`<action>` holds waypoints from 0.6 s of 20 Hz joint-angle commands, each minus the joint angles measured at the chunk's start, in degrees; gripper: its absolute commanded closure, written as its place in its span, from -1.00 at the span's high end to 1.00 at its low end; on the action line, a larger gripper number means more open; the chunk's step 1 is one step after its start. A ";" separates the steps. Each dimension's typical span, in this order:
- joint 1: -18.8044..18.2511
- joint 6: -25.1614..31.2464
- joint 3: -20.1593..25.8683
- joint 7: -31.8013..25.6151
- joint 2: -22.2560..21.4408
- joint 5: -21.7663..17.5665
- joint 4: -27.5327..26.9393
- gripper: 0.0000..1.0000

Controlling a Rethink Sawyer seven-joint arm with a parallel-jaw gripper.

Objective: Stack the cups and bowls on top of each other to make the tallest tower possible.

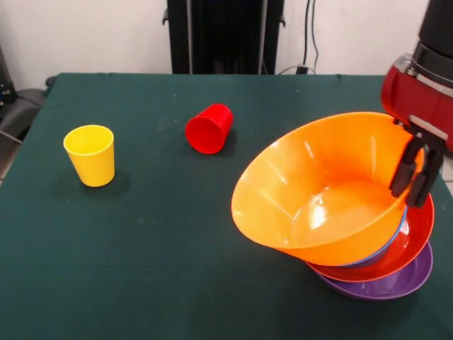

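Bright, even light; glare on orange bowl

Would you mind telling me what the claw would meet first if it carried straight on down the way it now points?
Most likely the orange bowl: the claw points down at its raised rim, apparently gripping it. Below that lie the blue bowl, the red-orange bowl and the purple bowl. Depth is unclear from one view.

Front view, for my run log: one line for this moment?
gripper: shut on big orange plastic bowl rim | bowl: tilted on pile | yellow cup: upright
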 commanded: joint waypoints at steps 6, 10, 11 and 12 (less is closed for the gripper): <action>2.77 2.87 -1.63 21.68 6.42 4.13 -5.56 -1.00; 2.67 3.30 -1.62 19.90 5.50 4.17 -4.20 -1.00; 2.69 3.99 -1.95 18.85 5.56 3.95 -4.45 -1.00; 2.64 3.87 -1.47 17.72 5.38 4.46 -3.98 1.00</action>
